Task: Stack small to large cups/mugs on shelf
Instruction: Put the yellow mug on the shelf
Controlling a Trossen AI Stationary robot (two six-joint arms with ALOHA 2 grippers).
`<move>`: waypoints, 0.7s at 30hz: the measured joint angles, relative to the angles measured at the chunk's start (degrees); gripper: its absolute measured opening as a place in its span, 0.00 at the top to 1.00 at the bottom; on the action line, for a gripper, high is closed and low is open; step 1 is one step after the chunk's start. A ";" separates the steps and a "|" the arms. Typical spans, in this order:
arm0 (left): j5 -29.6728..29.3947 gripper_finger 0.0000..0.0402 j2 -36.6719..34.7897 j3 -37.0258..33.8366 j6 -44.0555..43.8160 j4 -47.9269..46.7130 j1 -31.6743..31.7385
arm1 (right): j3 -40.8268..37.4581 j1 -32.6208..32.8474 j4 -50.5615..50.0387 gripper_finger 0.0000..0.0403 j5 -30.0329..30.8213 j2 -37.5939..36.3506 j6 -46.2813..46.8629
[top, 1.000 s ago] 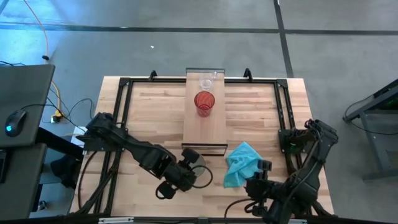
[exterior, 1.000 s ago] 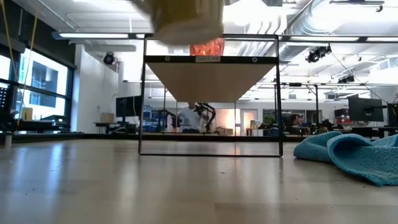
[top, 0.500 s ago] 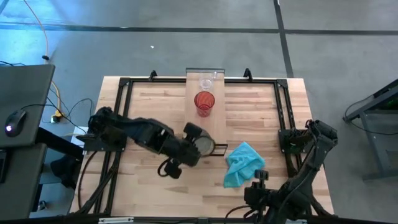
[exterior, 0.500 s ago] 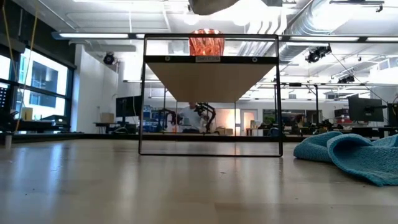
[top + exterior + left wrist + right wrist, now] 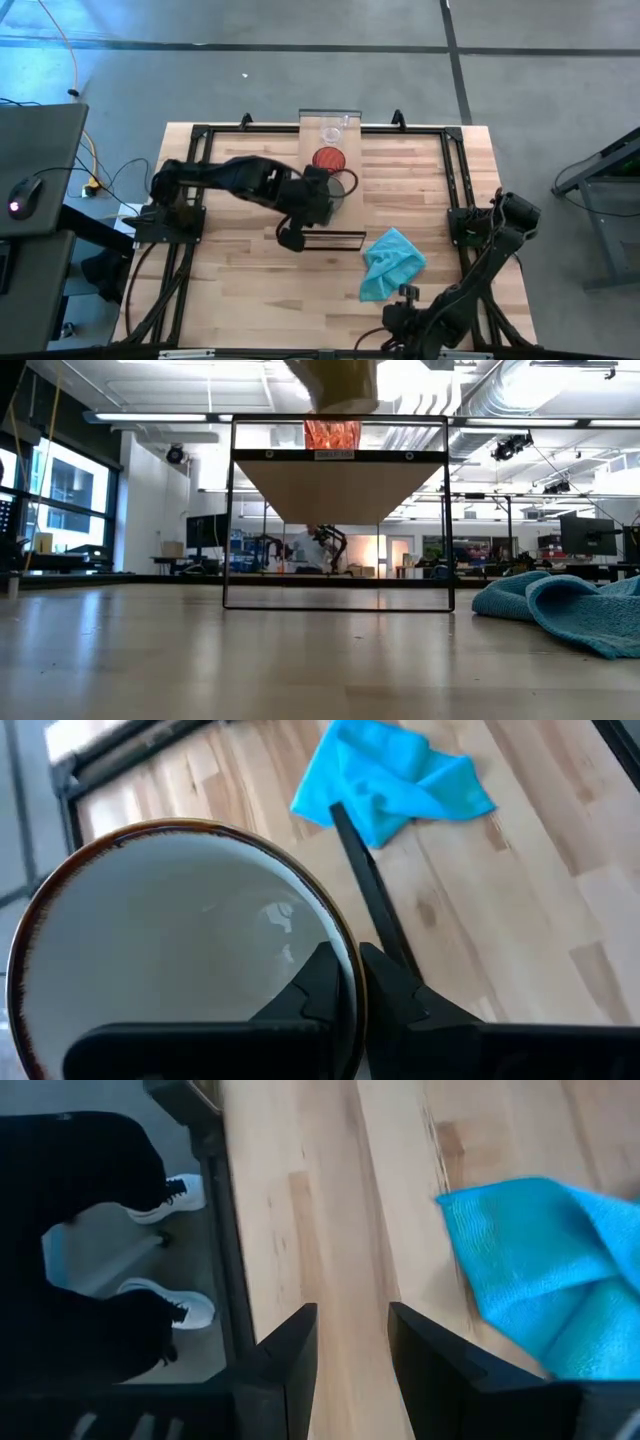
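My left gripper [image 5: 320,196] holds the cream mug [image 5: 180,950] in the air over the near half of the shelf [image 5: 329,205], just short of the red cup [image 5: 328,160]. The red cup stands on the shelf board, and the tiny clear glass [image 5: 331,133] stands beyond it at the far end. In the low view the mug's base [image 5: 340,380] hangs above the shelf, with the red cup [image 5: 332,433] behind it. My right gripper [image 5: 350,1345] waits open over the table's near right part, beside the teal cloth [image 5: 540,1270]. My left gripper pinches the mug's wall at its brown rim [image 5: 348,970], with one finger [image 5: 318,982] inside the mug and the other [image 5: 395,990] outside. The fingers come down at it from above. The mug is lifted clear of shelf and table, roughly upright.
The teal cloth [image 5: 392,262] lies crumpled on the table right of the shelf's near end. A dark metal frame [image 5: 200,140] runs round the tabletop. A person's legs and white shoes [image 5: 150,1305] show past the table's edge in the right wrist view.
My left gripper has carried the mug from in front of the shelf's near end toward the far edge, over the shelf and close to the red cup. It stayed shut on the mug. My right arm has drawn back toward the near edge.
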 joint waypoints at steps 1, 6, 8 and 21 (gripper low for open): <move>0.50 0.97 0.00 0.00 -0.01 -0.68 0.58 | -0.82 0.00 0.65 0.71 -0.08 0.00 0.52; 2.59 0.97 0.02 -0.04 0.00 -1.79 2.27 | -2.84 0.00 1.94 0.71 -0.14 0.00 1.83; 3.03 0.97 0.02 -0.04 0.52 -2.04 2.48 | -3.01 0.00 2.01 0.71 -0.14 0.00 1.76; 9.47 0.97 0.02 -0.04 3.18 -5.17 5.76 | -3.01 -1.04 2.53 0.71 0.97 0.00 1.79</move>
